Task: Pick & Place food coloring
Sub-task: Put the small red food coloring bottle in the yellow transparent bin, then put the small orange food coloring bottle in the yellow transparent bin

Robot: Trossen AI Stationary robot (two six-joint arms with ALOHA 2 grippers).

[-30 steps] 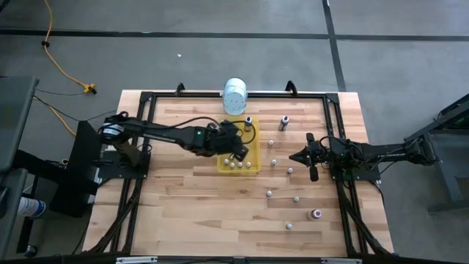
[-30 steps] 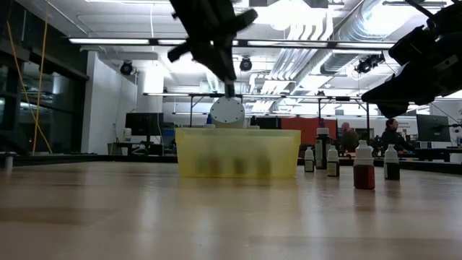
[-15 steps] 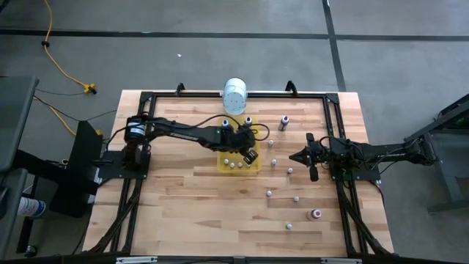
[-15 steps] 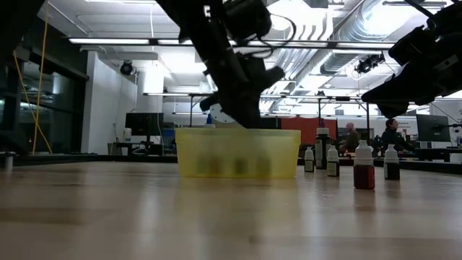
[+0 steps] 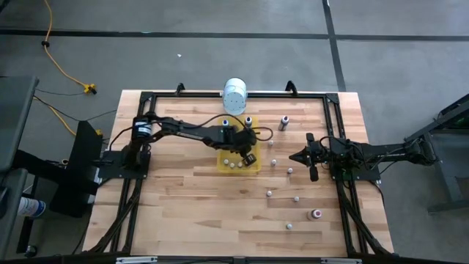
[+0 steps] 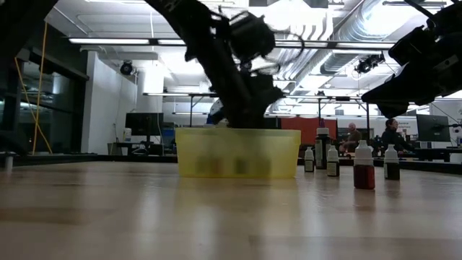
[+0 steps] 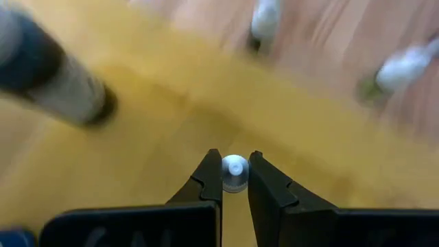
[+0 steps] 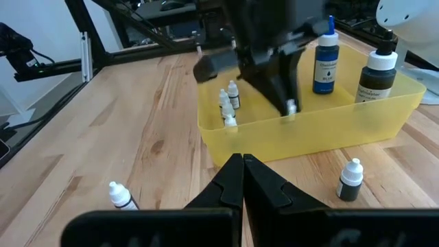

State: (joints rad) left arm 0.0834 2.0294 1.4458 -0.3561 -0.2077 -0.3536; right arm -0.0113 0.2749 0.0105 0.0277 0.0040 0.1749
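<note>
The food coloring is a set of tiny white-capped bottles. Several stand on the table's right half (image 5: 290, 171), with a reddish one (image 5: 316, 214) nearer the front. Others stand in the yellow tray (image 5: 256, 147), among them a blue bottle (image 8: 326, 58) and a dark one (image 8: 376, 75). My left gripper (image 5: 248, 156) reaches down inside the tray (image 8: 309, 130), shut on one tiny bottle (image 7: 234, 171). My right gripper (image 5: 297, 156) hovers shut over the table's right side, touching nothing. My left gripper pinches the tiny bottle by its white cap (image 7: 234, 167) between its two fingertips (image 7: 209, 180). It comes from above, pointing steeply down into the tray. The bottle (image 8: 291, 106) hangs upright below the fingers. Whether its base meets the tray floor cannot be told.
A large white cylindrical container (image 5: 235, 95) stands just beyond the tray's far end. A taller dark bottle (image 5: 285, 122) stands far right of the tray. Black frame rails run along the table's edges. Bare wood lies on the near-left part of the table.
My left gripper has come down from above the tray's rim into the tray, shifting slightly toward the table's right, still shut on the tiny bottle.
</note>
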